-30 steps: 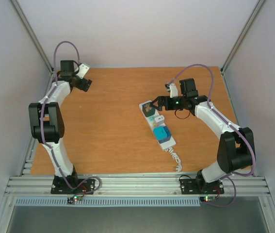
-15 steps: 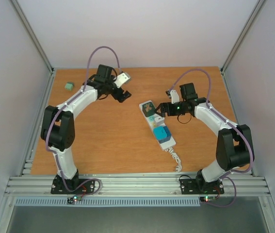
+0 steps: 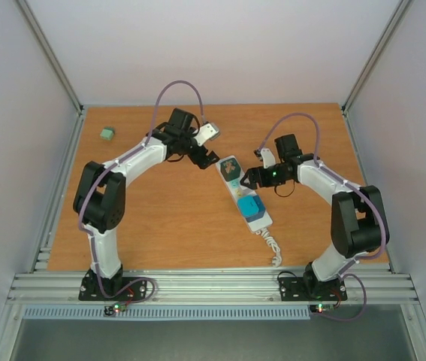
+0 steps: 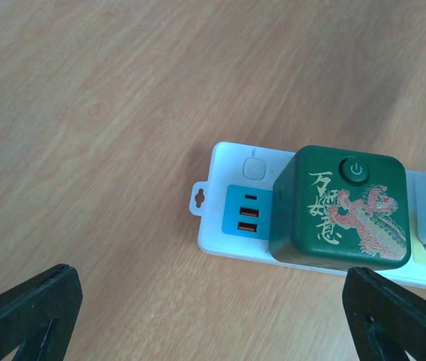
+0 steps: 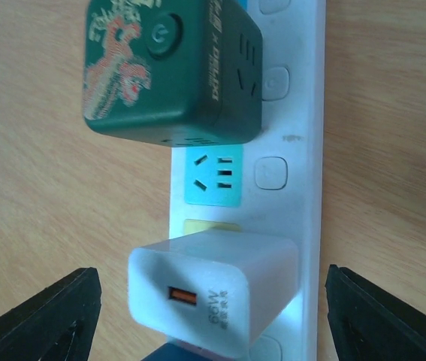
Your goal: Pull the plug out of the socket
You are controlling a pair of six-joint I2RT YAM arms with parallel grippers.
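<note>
The socket, a long white power strip [image 3: 260, 219], lies on the wooden table with its curly cord [image 3: 273, 246] toward the near edge. A dark green cube plug [image 3: 231, 171] sits at its far end, then a white charger [image 3: 246, 184], then a blue plug [image 3: 250, 206]. My left gripper [image 3: 206, 159] is open just left of the green cube [image 4: 340, 207]; the strip's end [image 4: 220, 239] shows between its fingertips [image 4: 25, 310]. My right gripper [image 3: 249, 179] is open over the strip [image 5: 303, 150]; its fingertips [image 5: 43, 316] stand either side of the white charger [image 5: 213, 297], not touching, with the green cube [image 5: 167, 68] beyond.
A small green block [image 3: 107, 133] lies at the table's far left corner. Grey walls and metal frame posts close in the table on the left, right and back. An aluminium rail [image 3: 213, 286] runs along the near edge.
My left arm has swung from the far left corner to the strip's far end, uncovering the small green block. My right gripper has shifted slightly toward the white charger.
</note>
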